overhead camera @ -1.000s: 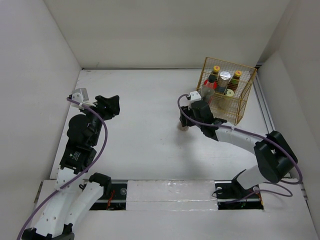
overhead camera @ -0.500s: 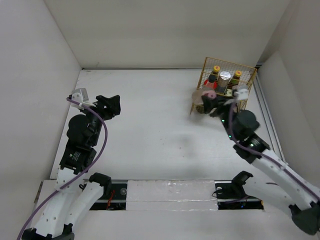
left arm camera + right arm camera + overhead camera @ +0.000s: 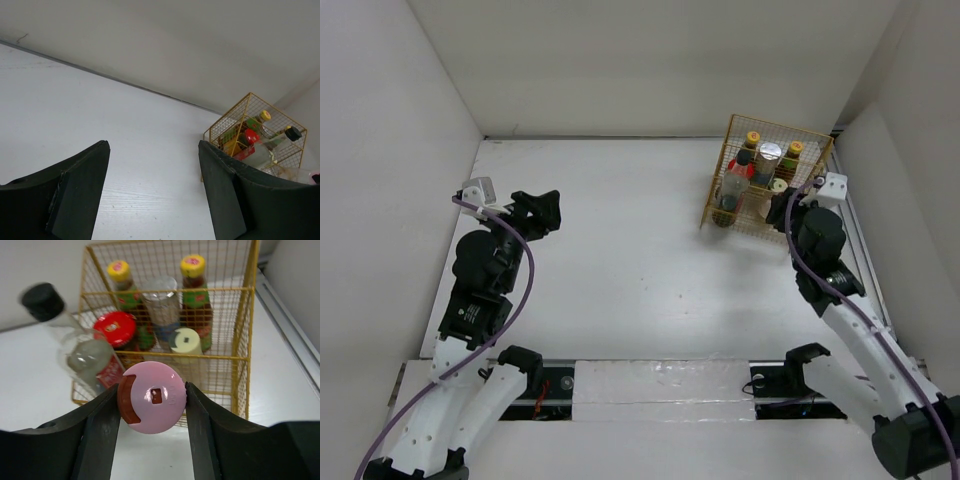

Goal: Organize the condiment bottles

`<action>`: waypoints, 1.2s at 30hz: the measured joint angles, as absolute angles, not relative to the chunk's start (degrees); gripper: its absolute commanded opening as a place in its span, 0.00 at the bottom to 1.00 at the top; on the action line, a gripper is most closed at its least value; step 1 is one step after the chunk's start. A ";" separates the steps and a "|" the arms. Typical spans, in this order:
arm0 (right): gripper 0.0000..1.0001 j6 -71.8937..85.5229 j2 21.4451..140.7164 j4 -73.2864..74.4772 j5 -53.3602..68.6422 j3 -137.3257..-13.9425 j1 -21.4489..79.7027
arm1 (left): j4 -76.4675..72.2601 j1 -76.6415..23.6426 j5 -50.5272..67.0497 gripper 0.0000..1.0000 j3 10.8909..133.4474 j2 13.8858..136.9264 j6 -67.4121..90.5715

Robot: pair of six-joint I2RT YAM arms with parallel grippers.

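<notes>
My right gripper (image 3: 152, 400) is shut on the pink-capped shaker (image 3: 159, 396), holding it by the cap just in front of the gold wire basket (image 3: 246, 315). Inside stand two yellow-capped green-labelled bottles (image 3: 120, 277) (image 3: 194, 275), a silver-lidded jar (image 3: 161, 295), a red-lidded jar (image 3: 115, 329) and a pale yellow-capped shaker (image 3: 184, 341). A tall clear black-capped bottle (image 3: 42, 301) leans at the basket's left side. From above, the right gripper (image 3: 782, 207) sits at the basket's (image 3: 720, 160) near right side. My left gripper (image 3: 152, 190) (image 3: 545, 210) stands open and empty, far left.
The basket (image 3: 235, 117) stands in the table's far right corner, near the back and right walls. A raised rail (image 3: 285, 320) runs along the table's right edge beside it. The bare white table (image 3: 620, 260) stretches between the two arms.
The right arm swung from the middle of the table over to the basket's near right side, carrying the pink-capped shaker. The left arm stayed in place.
</notes>
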State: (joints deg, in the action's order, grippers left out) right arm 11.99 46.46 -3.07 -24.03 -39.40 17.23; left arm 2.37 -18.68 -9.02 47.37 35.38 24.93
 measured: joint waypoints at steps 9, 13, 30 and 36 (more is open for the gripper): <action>0.29 12.49 55.61 -2.00 -20.40 -40.38 10.48 | 2.33 -18.68 -9.02 0.69 47.37 34.89 24.93; 0.29 12.91 57.65 -3.05 -19.14 -40.97 9.37 | 2.35 -18.68 -9.02 0.69 47.37 34.94 24.93; 0.43 13.72 71.37 -3.03 -16.40 -42.94 6.37 | 2.35 -18.68 -9.02 0.73 47.37 35.16 24.93; 0.64 14.61 73.41 -3.16 -16.21 -43.13 6.33 | 2.35 -18.68 -8.47 0.83 47.37 35.16 24.93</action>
